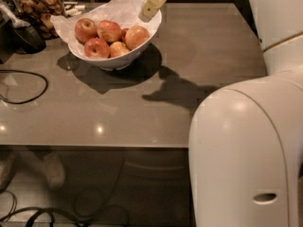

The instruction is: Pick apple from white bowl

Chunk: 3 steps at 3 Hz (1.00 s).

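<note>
Your grey tabletop (118, 124) carries a black cable (46, 81) looping at left and a snack jar (39, 7) upper left; the pincer (147, 14) hangs top centre.
</note>
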{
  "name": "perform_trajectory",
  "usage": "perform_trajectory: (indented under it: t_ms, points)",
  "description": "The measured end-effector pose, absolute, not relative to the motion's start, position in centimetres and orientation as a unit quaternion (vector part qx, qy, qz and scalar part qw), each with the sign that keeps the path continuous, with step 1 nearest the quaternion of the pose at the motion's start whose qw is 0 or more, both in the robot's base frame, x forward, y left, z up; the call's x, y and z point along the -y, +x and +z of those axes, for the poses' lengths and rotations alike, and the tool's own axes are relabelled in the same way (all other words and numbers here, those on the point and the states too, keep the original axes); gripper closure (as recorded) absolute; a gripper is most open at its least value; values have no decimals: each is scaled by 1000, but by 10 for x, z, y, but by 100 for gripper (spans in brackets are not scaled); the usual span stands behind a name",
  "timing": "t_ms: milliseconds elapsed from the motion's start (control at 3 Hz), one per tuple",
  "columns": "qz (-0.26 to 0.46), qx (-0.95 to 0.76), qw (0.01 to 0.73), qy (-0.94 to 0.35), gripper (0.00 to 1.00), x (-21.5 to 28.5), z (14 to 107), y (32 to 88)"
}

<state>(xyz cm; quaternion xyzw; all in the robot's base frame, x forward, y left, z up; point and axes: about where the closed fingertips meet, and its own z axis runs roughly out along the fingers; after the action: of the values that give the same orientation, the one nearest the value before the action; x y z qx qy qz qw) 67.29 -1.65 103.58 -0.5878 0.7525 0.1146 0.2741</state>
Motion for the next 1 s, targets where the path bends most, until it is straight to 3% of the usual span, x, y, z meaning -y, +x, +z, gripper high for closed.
perform_trajectory:
  t_ms: [1000]
  points:
    - [114, -738, 271, -607, 26, -21, 1024, 695]
